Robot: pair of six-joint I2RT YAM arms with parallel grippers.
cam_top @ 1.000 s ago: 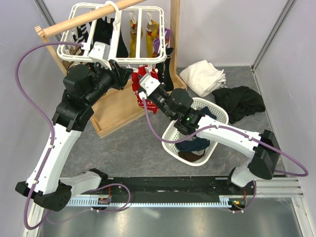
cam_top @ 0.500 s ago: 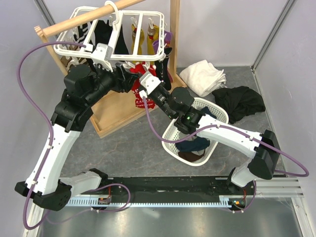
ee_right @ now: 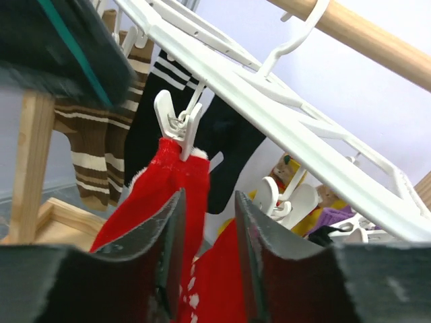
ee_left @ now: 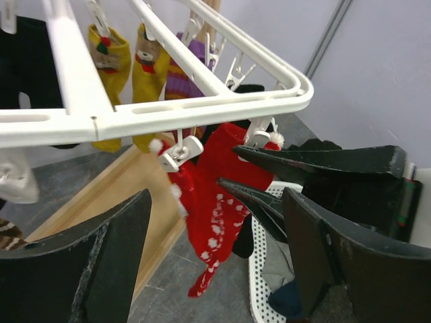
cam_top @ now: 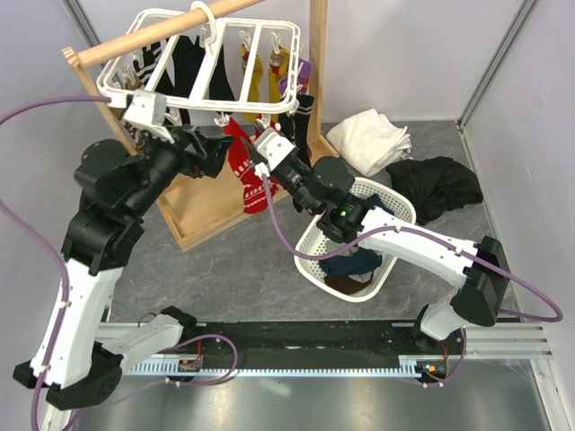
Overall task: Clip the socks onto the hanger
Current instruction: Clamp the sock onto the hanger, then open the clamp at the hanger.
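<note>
Two red socks with white pattern hang side by side from the white slatted hanger, on its near rail. One red sock is held by a white peg; the other hangs beside it. In the left wrist view the red sock dangles under a peg. My right gripper is open, its fingers parted just in front of the red socks. My left gripper is wide open, left of the socks, holding nothing.
Black, yellow, purple and brown-striped socks hang from other pegs. The hanger hooks over the rod of a wooden stand. A white lattice basket with clothes sits under the right arm. White cloth and black cloth lie beyond.
My right gripper has opened off the red sock, which now hangs from its peg. My left gripper has opened wide and drawn back to the left, away from the hanger's near rail.
</note>
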